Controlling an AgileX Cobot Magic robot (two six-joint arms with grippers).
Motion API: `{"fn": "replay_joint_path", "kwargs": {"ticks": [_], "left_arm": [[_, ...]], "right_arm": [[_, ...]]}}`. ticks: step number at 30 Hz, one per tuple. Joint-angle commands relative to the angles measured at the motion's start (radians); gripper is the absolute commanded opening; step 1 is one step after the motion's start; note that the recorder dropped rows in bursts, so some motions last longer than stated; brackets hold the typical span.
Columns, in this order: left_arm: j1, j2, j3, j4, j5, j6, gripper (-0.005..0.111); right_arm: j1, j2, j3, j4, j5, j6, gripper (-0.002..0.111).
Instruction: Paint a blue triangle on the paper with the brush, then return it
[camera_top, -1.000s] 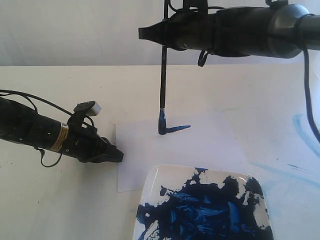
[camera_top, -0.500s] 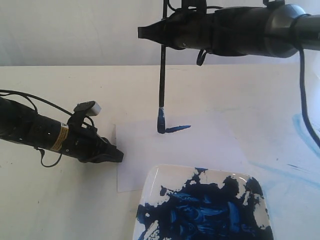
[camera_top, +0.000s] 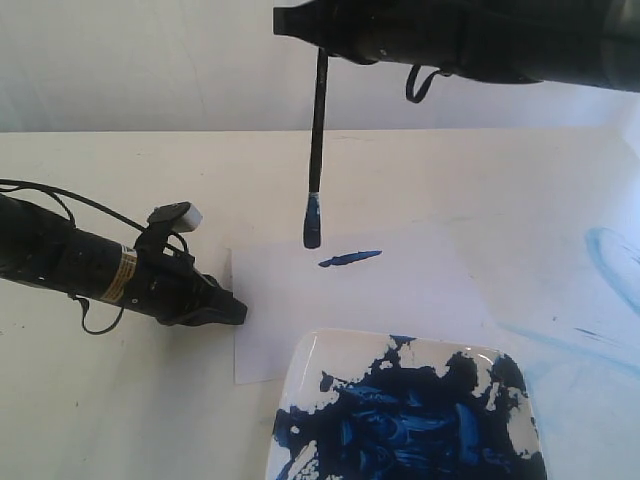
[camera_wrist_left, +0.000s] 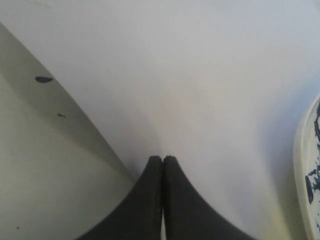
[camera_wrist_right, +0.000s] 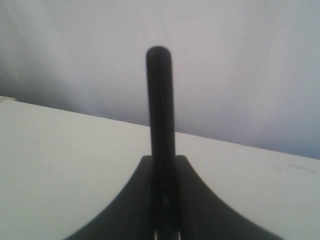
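The right claw (camera_top: 300, 22) is closed on the brush (camera_top: 318, 120), near the upper end of its black handle, and it holds the brush almost upright high over the table (camera_top: 100, 400). In the right wrist view the handle (camera_wrist_right: 160, 100) stands up between the two jaws of this claw (camera_wrist_right: 162, 170). The wet blue tip of the brush hangs over the paper (camera_top: 400, 290) and seems lifted off it. One short blue stroke (camera_top: 350, 258) lies on the paper, at about 4 o'clock from the tip and near it. At 6 o'clock of the paper stands a white dish (camera_top: 310, 360) smeared with dark blue paint. The left claw (camera_top: 238, 312) lies at 9 o'clock of the paper, its jaws pressed together on nothing, tips over the sheet's edge (camera_wrist_left: 162, 160). Pale blue smears (camera_top: 610, 260) mark the table at 3 o'clock
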Motion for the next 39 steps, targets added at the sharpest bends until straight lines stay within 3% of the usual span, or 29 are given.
{"fn": "replay_joint_path", "kwargs": {"ticks": [1,5,8,12,20,23,25,33,39], "left_arm": [[-0.003,0.001,0.002,0.018,0.037,0.002,0.000],[-0.003,0.001,0.002,0.018,0.037,0.002,0.000],[-0.003,0.001,0.002,0.018,0.037,0.002,0.000],[-0.003,0.001,0.002,0.018,0.037,0.002,0.000],[-0.003,0.001,0.002,0.018,0.037,0.002,0.000],[-0.003,0.001,0.002,0.018,0.037,0.002,0.000],[-0.003,0.001,0.002,0.018,0.037,0.002,0.000],[-0.003,0.001,0.002,0.018,0.037,0.002,0.000],[-0.003,0.001,0.002,0.018,0.037,0.002,0.000]], "right_arm": [[-0.002,-0.055,0.061,-0.002,0.028,-0.003,0.000],[-0.002,-0.067,0.065,-0.005,0.032,0.032,0.000],[-0.014,-0.067,0.053,-0.269,0.024,0.373,0.000],[-0.031,-0.065,0.039,-0.875,-0.038,1.026,0.000],[-0.007,-0.060,0.074,-2.327,-0.237,2.425,0.000],[-0.024,-0.038,0.081,-2.750,-0.331,2.930,0.000],[-0.031,-0.017,0.081,-2.825,-0.313,3.021,0.000],[-0.031,0.018,0.083,-2.829,-0.264,2.999,0.000],[-0.054,0.028,0.074,-3.008,-0.255,2.994,0.000]]}}
